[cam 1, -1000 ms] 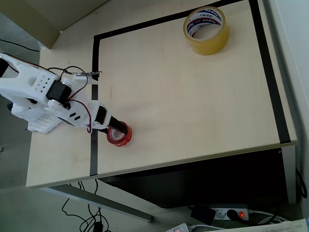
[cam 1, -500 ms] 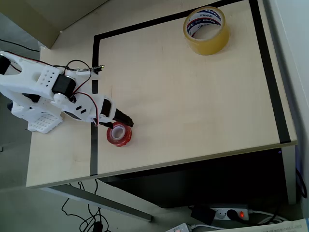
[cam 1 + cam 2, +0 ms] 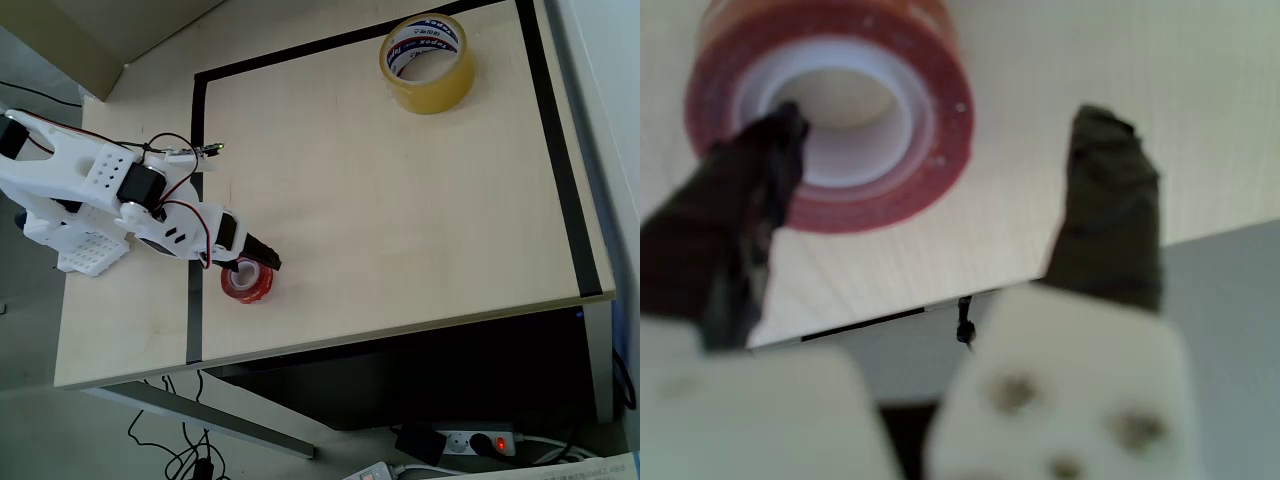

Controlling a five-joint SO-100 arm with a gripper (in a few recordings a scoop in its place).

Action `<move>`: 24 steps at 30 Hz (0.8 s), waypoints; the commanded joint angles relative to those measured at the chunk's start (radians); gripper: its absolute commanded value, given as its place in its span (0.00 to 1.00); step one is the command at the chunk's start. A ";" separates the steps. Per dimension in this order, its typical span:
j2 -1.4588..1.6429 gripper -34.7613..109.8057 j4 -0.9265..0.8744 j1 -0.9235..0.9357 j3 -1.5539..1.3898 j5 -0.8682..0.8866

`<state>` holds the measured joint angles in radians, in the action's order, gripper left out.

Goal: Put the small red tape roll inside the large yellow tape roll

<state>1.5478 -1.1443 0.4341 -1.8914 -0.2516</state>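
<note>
Gripper (image 3: 252,264) now back over small red tape roll (image 3: 247,283), part open.

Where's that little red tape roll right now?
In the overhead view, the small red tape roll lies near the table's lower left, beside the black tape line, just under the robot's open hand.

Small red tape roll (image 3: 247,282): translucent red ring, whitish inner core.
Large yellow tape roll (image 3: 427,62): translucent amber-yellow, white core printed in blue and red.
Gripper (image 3: 940,160): black fingers on a white body.
Arm (image 3: 100,195): white shell, black motors, red and black wires.
Table (image 3: 400,240): pale wood grain, black tape border (image 3: 196,130) framing the yellow roll's area.
Power strip (image 3: 470,440): white, red lit switch.
</note>
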 commanded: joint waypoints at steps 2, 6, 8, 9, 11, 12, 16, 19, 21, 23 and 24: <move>0.029 0.43 0.000 0.014 0.072 -0.012; 0.025 0.43 0.000 0.029 0.075 -0.012; 0.009 0.43 0.000 0.032 0.083 -0.012; 0.005 0.43 0.000 0.032 0.083 -0.012; 0.000 0.43 0.000 0.034 0.083 -0.012; -0.003 0.43 0.000 0.034 0.083 -0.012; -0.017 0.40 0.000 0.034 0.083 -0.012; -0.034 0.39 -0.006 0.031 0.091 -0.012; -0.044 0.39 -0.009 0.031 0.097 -0.012; -0.052 0.39 -0.009 0.032 0.097 -0.012; -0.057 0.38 -0.009 0.032 0.097 -0.012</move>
<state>1.4665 -1.1474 0.4449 -1.8561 -0.2516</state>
